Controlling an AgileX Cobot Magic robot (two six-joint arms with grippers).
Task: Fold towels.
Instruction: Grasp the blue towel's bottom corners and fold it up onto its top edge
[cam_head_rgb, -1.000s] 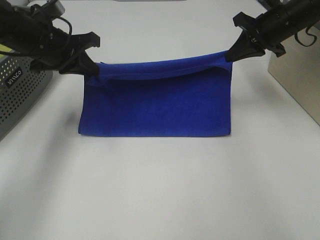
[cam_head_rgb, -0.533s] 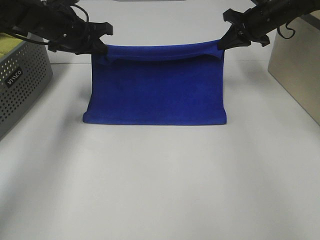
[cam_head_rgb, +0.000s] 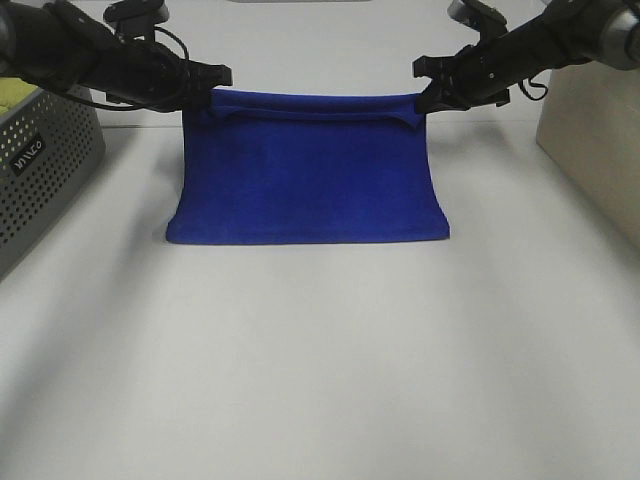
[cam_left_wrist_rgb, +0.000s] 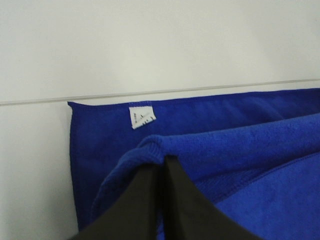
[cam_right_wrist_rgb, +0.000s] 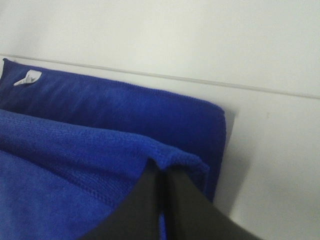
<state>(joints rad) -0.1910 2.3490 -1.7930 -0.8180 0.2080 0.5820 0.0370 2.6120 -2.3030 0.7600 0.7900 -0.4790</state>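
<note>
White table bears blue towel — grey basket left, beige box right.

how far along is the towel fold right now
Done: the towel is doubled over, crease toward the camera. In hand: left gripper and right gripper each pinch a top-layer corner above the far edge with the white tag. Left: lay those corners down, release, probably fold again.

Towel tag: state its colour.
White. The tag shows best in the left wrist view, sewn at the hem of the royal-blue towel.
</note>
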